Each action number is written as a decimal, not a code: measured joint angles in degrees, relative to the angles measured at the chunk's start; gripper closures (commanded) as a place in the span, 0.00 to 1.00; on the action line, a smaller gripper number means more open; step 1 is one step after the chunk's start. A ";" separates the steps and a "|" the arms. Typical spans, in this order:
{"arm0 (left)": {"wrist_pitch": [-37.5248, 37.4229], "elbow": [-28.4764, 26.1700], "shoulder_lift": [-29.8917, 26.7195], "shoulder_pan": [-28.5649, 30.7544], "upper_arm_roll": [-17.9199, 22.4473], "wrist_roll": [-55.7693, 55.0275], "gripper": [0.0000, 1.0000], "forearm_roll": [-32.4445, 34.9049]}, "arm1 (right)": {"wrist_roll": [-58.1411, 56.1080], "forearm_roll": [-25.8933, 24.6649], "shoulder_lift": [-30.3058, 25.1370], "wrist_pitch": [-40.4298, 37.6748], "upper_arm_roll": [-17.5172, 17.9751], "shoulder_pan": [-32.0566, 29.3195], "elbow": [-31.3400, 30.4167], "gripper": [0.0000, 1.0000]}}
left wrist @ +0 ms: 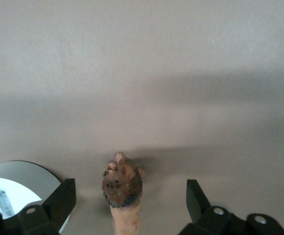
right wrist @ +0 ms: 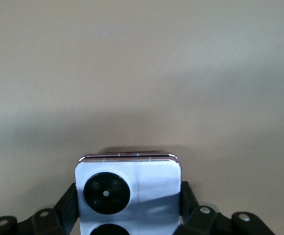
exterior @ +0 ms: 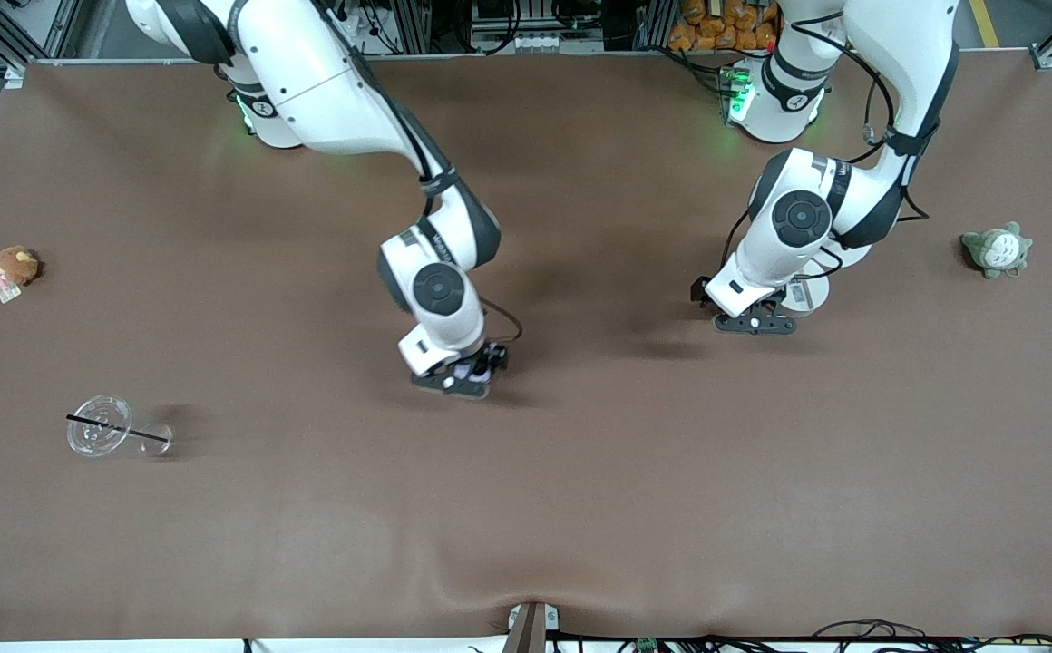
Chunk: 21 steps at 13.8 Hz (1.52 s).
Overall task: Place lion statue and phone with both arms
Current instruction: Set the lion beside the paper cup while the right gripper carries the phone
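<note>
Fingers (right wrist: 69, 205) of your right gripper (exterior: 462, 376) are clamped on the phone (right wrist: 128, 193), one against each side of its pale-lavender body; the round black camera lens faces the right wrist camera. In the front view that gripper sits low at the tabletop (exterior: 580, 508), near the middle, with a bit of the lavender phone showing at it.

Your left gripper (left wrist: 131, 205) has its fingers (left wrist: 58, 203) spread wide apart, and the lion statue (left wrist: 123, 196) lies between them, touching neither. Its dark head end points away from the wrist camera and its orange-brown body runs back toward the wrist camera. In the front view the left gripper (exterior: 755, 322) is raised some way over the tabletop toward the left arm's end, farther from the front camera than the right gripper; the lion itself is hidden there under the hand. A white disc (left wrist: 14, 191) lies just beside one finger.

You also have a round brown plush (exterior: 16, 266) with a tag near the right arm's end, a clear plastic cup (exterior: 102, 426) lying on its side with a black straw, nearer the front camera than that plush, and a grey-green plush (exterior: 998, 249) near the left arm's end.
</note>
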 measured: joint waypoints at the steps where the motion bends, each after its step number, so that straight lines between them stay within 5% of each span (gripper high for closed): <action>1: -4.06 2.59 -0.20 0.00 0.00 0.00 0.00 0.00 | -2.62 -0.02 -0.44 -0.24 -3.04 -0.15 0.55 0.93; 3: -13.51 9.23 -0.75 0.04 0.00 -0.01 0.00 0.00 | -9.09 0.06 -1.08 -2.47 -9.27 -1.20 2.53 0.92; 5: -20.78 15.98 -1.41 0.57 0.16 0.00 0.00 0.00 | -15.15 0.18 -1.28 -3.69 -11.36 -6.71 5.06 0.89; 9: -29.51 27.42 -3.01 6.47 0.32 4.01 0.00 0.10 | -29.44 0.24 -1.01 -3.75 -4.80 -25.24 8.34 0.88; 12: -34.05 34.46 -4.10 11.57 0.41 7.54 0.00 0.09 | -35.07 0.24 1.29 -2.98 0.60 -33.74 9.24 0.88; 17: -47.39 46.10 -4.82 17.08 0.42 7.01 0.00 -6.10 | -40.35 0.24 6.23 -0.46 2.96 -36.95 10.34 0.81; 21: -52.05 48.76 -7.10 17.75 0.52 10.12 0.00 -7.16 | -45.17 0.28 6.66 -0.43 3.04 -38.83 10.99 0.81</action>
